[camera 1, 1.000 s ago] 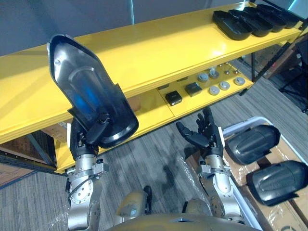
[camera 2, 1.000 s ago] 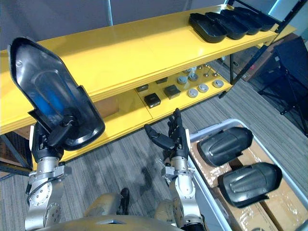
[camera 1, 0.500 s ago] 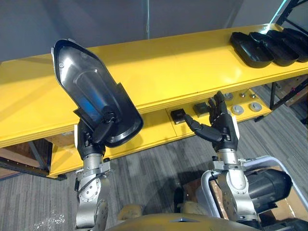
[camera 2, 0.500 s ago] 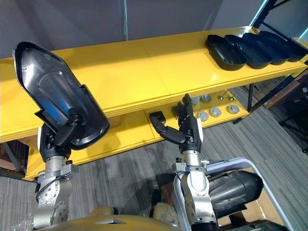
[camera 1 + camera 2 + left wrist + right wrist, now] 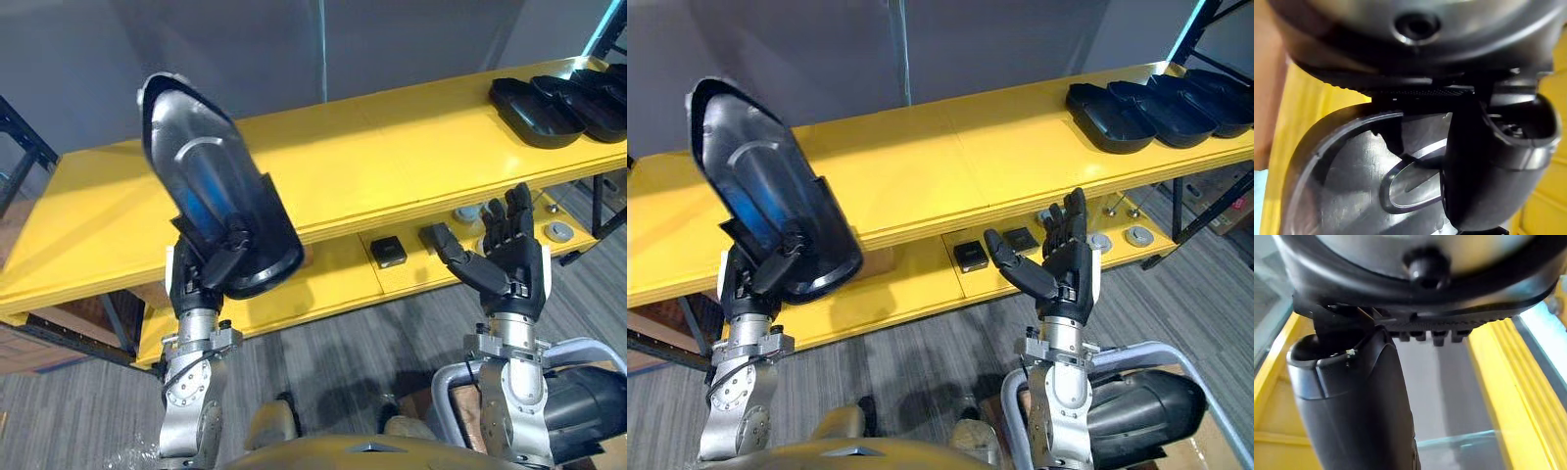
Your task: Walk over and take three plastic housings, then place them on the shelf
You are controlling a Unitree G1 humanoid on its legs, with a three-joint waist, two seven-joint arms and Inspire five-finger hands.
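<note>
My left hand (image 5: 211,277) is shut on the lower end of a long black plastic housing (image 5: 211,186), held upright with its hollow side facing me, in front of the yellow shelf (image 5: 392,157). The thumb (image 5: 1488,161) presses on the housing's inner face (image 5: 1352,181). My right hand (image 5: 505,262) is open and holds nothing, raised before the shelf's lower level. Several black housings (image 5: 558,93) lie in a row at the right end of the shelf top. Another housing (image 5: 1146,411) lies in a cart at the lower right.
The cart's grey rail (image 5: 460,377) curves beside my right arm. Small black boxes (image 5: 389,252) and round metal parts (image 5: 1136,235) sit on the lower shelf level. Dark shelf-frame legs stand at the left (image 5: 24,147) and right (image 5: 1205,201). Grey carpet (image 5: 323,352) lies below.
The camera has shifted, so the shelf now sits lower and more to the right in view. The left hand still holds the housing upright. The right hand stays open and raised.
</note>
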